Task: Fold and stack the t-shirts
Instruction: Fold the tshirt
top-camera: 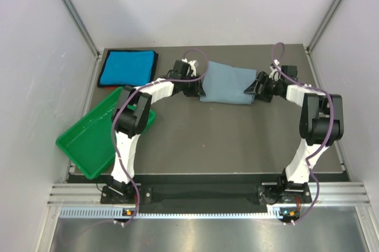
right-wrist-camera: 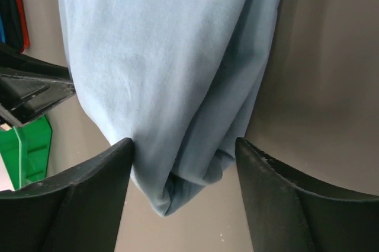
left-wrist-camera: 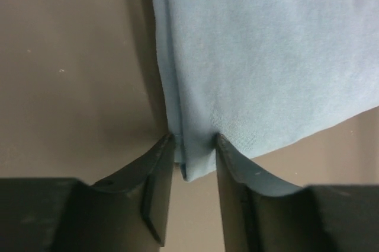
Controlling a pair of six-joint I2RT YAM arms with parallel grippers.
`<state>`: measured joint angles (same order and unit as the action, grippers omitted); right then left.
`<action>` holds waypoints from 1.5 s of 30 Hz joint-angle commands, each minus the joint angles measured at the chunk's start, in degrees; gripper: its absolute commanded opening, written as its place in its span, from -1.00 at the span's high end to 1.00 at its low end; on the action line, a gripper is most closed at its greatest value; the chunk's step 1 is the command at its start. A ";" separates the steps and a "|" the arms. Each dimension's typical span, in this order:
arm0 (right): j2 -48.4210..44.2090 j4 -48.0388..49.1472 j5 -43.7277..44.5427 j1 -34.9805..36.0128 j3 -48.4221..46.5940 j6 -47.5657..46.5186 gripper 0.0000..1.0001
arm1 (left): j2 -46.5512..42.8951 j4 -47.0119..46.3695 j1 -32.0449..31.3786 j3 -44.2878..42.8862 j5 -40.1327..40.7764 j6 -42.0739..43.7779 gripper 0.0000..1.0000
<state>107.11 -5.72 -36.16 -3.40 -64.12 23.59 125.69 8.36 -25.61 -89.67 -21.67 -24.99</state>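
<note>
The grey-blue t-shirt [top-camera: 225, 84] lies folded into a band at the back middle of the table. My left gripper [top-camera: 197, 86] is at its left end. In the left wrist view the jaws stand a little apart around a corner of the shirt [left-wrist-camera: 260, 56], and the cloth runs on flat past the right finger [left-wrist-camera: 237, 169] without being pinched. My right gripper [top-camera: 253, 89] is at the shirt's right end, wide open, with the bunched end of the shirt [right-wrist-camera: 172, 86] between its fingers [right-wrist-camera: 77, 198]. The turquoise t-shirt [top-camera: 127, 67] lies folded at the back left corner.
A green plastic tray [top-camera: 89, 136] rests tilted at the table's left edge, beside the left arm; it also shows in the right wrist view [right-wrist-camera: 29, 151]. Grey walls close in the table on the left, back and right.
</note>
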 commanded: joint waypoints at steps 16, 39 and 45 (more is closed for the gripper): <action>-2.08 10.11 3.38 0.32 12.79 -0.39 1.00 | -2.64 15.19 -2.61 3.09 15.26 -5.06 1.00; -9.99 5.27 -2.16 1.73 14.37 -4.08 -0.20 | -9.50 16.77 -1.12 4.08 17.37 -8.51 0.31; -8.41 5.28 -2.68 1.82 14.02 -4.61 -0.18 | -3.10 17.92 0.29 -10.86 9.12 -2.53 0.14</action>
<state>98.76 -1.48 -37.65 -2.24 -49.67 20.93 120.22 26.02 -26.20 -92.66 -8.80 -32.62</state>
